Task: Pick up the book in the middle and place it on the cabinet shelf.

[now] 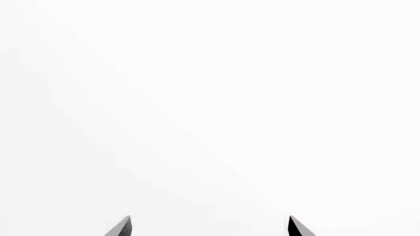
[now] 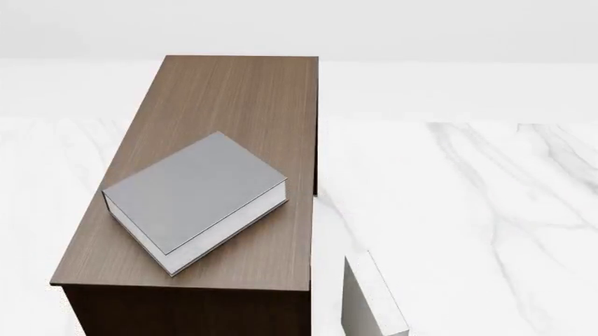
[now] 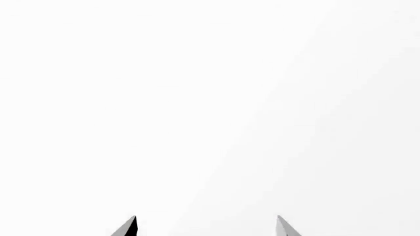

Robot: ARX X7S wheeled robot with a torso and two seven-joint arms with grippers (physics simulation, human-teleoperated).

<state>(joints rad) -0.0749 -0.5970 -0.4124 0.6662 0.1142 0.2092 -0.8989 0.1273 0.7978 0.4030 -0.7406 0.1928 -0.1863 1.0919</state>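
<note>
Already we see the book (image 2: 192, 196) lying flat on the cabinet shelf (image 2: 234, 91), well clear of both claws. Our left claw (image 1: 210, 227) and right claw (image 3: 206, 226) hang spread apart, gripping nothing, since the book rests steady unaided.

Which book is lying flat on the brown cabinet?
The grey book lies flat on the cabinet top. The pale book sits lower, off beside the cabinet.

Bare simulated room, told by blank white walls, a white marble-veined floor (image 2: 486, 210) and one dark wood-grain cabinet (image 2: 234, 105) carrying a grey book (image 2: 192, 192).
</note>
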